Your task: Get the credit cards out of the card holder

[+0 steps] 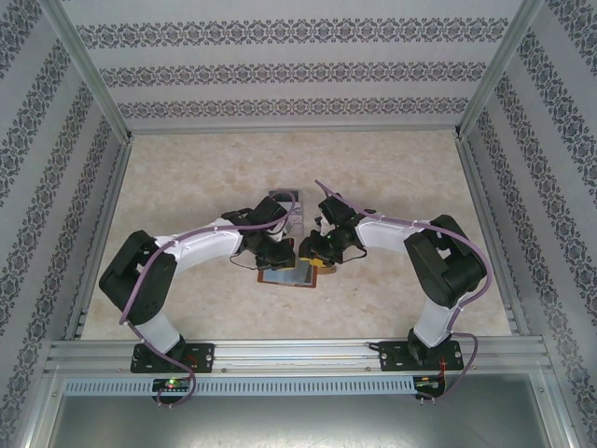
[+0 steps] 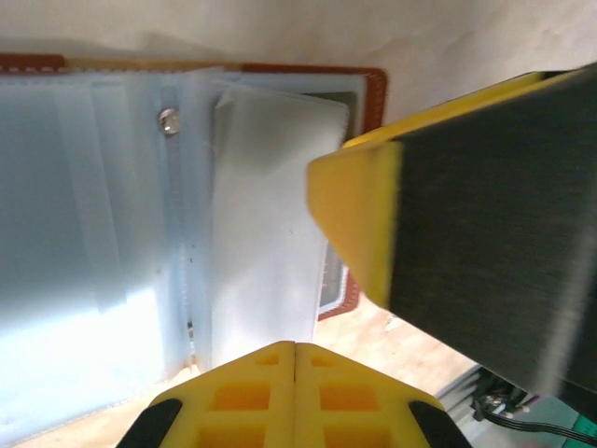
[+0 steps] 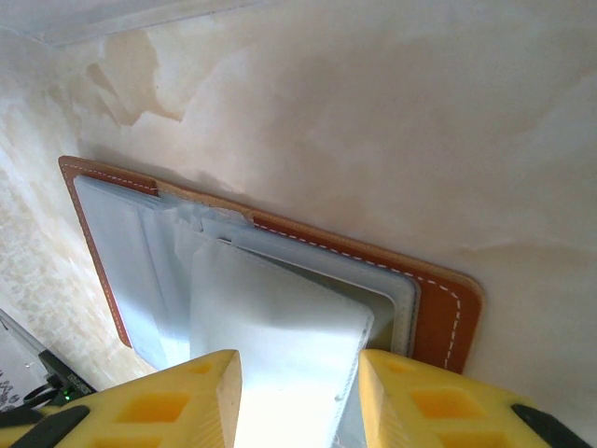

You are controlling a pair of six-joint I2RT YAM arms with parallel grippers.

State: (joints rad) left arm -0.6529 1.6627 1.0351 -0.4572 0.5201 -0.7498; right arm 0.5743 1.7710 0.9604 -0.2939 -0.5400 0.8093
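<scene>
Right gripper (image 3: 298,369): jaws astride pale card (image 3: 280,327), grip unclear
Left gripper (image 2: 296,359): closed, above wallet (image 2: 368,93)
Next: firm pinch, then slide card clear

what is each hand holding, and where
right hand straddles a pale card at its near end, in the card holder; grip unclear. left hand shut, nothing seen held

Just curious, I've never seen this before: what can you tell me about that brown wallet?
The card holder is reddish-brown leather with pale stitching, lying open and flat on the beige table. Inside are grey-blue translucent pockets and a small metal stud. A pale card at its inner pockets lies between the right fingers.
</scene>
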